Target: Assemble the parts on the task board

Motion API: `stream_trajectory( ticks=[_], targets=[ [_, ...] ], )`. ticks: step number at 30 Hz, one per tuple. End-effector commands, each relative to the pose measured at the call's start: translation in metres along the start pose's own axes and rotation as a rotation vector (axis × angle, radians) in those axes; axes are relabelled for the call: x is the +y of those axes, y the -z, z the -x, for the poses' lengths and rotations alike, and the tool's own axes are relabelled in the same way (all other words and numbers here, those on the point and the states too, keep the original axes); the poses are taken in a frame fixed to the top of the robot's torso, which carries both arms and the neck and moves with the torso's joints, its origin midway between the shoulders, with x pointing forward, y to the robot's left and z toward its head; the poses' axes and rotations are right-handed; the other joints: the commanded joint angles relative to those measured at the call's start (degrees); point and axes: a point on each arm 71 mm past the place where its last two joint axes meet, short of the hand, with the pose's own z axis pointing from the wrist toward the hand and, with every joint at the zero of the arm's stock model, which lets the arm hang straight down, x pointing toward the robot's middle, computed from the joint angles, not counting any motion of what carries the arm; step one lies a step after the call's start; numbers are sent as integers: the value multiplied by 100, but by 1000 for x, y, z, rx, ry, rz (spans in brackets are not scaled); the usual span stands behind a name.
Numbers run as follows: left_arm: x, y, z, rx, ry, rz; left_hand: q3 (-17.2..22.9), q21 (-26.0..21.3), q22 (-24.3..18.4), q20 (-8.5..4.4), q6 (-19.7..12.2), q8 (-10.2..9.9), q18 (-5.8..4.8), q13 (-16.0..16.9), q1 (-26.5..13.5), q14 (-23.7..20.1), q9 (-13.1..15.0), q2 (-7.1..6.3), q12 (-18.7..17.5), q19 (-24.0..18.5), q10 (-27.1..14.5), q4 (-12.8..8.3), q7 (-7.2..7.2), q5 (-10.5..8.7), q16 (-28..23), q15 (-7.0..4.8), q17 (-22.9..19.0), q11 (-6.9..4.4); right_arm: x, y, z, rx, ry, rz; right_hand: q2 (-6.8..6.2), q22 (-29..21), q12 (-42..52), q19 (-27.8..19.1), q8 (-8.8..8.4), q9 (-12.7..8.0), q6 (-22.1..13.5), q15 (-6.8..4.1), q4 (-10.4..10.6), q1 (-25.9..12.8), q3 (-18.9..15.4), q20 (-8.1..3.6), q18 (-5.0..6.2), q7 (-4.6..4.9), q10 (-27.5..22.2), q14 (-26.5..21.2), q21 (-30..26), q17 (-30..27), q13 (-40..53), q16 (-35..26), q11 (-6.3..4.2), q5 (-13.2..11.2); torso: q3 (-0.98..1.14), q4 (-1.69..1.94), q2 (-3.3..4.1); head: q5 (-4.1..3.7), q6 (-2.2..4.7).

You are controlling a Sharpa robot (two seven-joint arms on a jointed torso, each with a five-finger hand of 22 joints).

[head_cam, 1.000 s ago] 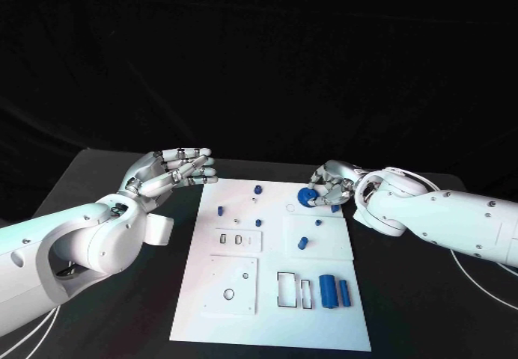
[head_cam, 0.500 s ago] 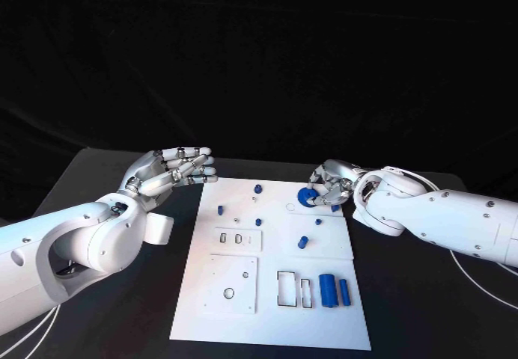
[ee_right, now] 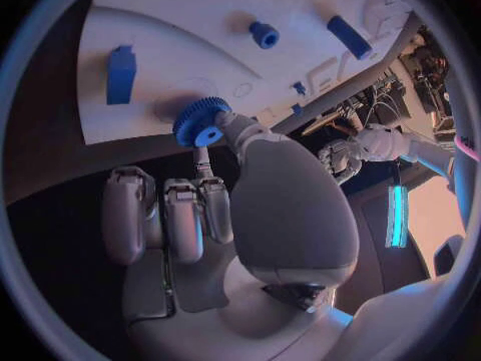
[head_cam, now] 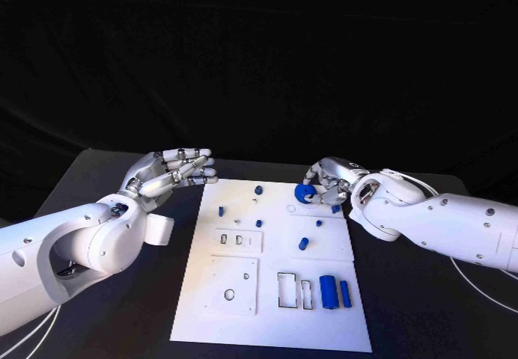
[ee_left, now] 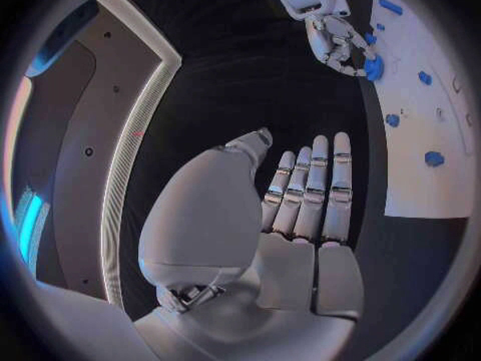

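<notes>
The white task board point(head_cam: 270, 269) lies in the middle of the table. My right hand point(head_cam: 327, 182) is over its far right part and pinches a blue toothed gear point(head_cam: 305, 194) between thumb and finger. In the right wrist view the gear point(ee_right: 200, 123) hangs close to the board point(ee_right: 180, 24), beside a blue block point(ee_right: 121, 74). My left hand point(head_cam: 173, 173) hovers off the board's far left corner, fingers stretched and holding nothing. The left wrist view shows that hand point(ee_left: 301, 200) flat, with the right hand point(ee_left: 336, 36) and the gear point(ee_left: 373, 68) beyond it.
Small blue pegs point(head_cam: 220, 210) point(head_cam: 261, 222) point(head_cam: 303, 242) are spread over the board's far half. Two long blue bars point(head_cam: 327, 292) point(head_cam: 344, 292) lie near its front right corner, beside rectangular slots point(head_cam: 286, 290). Black table surrounds the board.
My right hand with the gear has shifted a little to the left and towards the board's far edge. The left hand has stayed where it was.
</notes>
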Motion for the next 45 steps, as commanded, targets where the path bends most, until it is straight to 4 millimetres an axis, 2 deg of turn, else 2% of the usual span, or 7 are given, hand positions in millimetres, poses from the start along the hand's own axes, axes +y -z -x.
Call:
stream_trajectory(
  ticks=[1, 6, 9, 22, 25, 32, 45],
  targets=[
    [-1, -1, -2, 18, 10, -7, 31, 6, -6, 20, -25, -29, 73, 2, -48, -9, -9, -13, -19, 26, -28, 12, 283, -25, -20, 22, 6, 8, 13, 2, 6, -72, 47, 71, 33, 349, 24, 25, 11, 69, 190, -51, 3, 32, 37, -11, -94, -151, 173, 580, 23, 1387, 900, 37, -42, 29, -5, -8, -2, 11, 14],
    [-1, -1, -2, 18, 10, -7, 31, 6, -6, 20, -25, -29, 73, 2, -48, -9, -9, -13, -19, 26, -28, 12, 283, -25, -20, 22, 6, 8, 30, 3, 6, -78, 50, 115, 20, 375, 24, 41, 7, 72, 200, -53, -2, 21, 73, -13, -101, -153, 175, 581, 43, 1390, 901, 38, -44, 42, -10, -2, -2, 13, 21],
    [-1, -1, -3, 19, 11, -7, 31, 6, -6, 20, -25, -29, 73, 2, -48, -9, -9, -13, -19, 26, -28, 12, 283, -25, -20, 22, 6, 8, 44, 1, 2, -70, 51, 145, 20, 375, 24, 41, 7, 72, 200, -53, -2, 21, 73, -13, -101, -153, 175, 581, 43, 1390, 901, 38, -44, 42, -5, 1, 6, 22, 25],
    [-1, -1, -4, 23, 13, -7, 31, 6, -6, 20, -25, -29, 73, 2, -48, -9, -9, -13, -19, 26, -28, 12, 283, -25, -20, 22, 6, 8, 88, -17, -17, -37, 64, 211, -4, 383, 20, 43, -10, 76, 204, -56, -25, 14, 156, -18, -102, -153, 174, 584, 45, 1402, 900, 41, -46, 54, -15, 12, 8, 40, 25],
    [-1, -1, -5, 24, 13, -6, 31, 6, -6, 20, -25, -29, 73, 2, -48, -9, -9, -13, -19, 26, -28, 12, 283, -25, -20, 22, 6, 8, 94, -22, -22, -27, 67, 216, -4, 383, 20, 43, -10, 76, 204, -56, -25, 14, 156, -18, -102, -153, 174, 584, 45, 1402, 900, 41, -46, 54, -6, 9, 13, 53, 21],
    [-1, -1, -6, 27, 15, -6, 31, 6, -6, 20, -25, -29, 73, 2, -48, -9, -9, -13, -19, 26, -28, 12, 283, -25, -20, 22, 6, 8, 104, -32, -33, -1, 75, 220, -14, 377, 16, 38, -19, 76, 198, -56, -30, 6, 180, -19, -100, -149, 172, 583, 39, 1400, 897, 40, -43, 57, -8, 19, 13, 66, 8],
    [-1, -1, -6, 29, 15, -5, 48, 4, -14, 22, -27, -31, 73, 4, -67, -10, -10, -12, -33, 26, -25, 4, 283, -26, -33, 23, 25, 9, 104, -39, -44, 25, 85, 208, -20, 362, 13, 28, -31, 75, 189, -54, -35, -6, 209, -18, -96, -144, 169, 581, 25, 1389, 895, 38, -39, 61, 2, -1, 10, 89, -12]
  ],
)
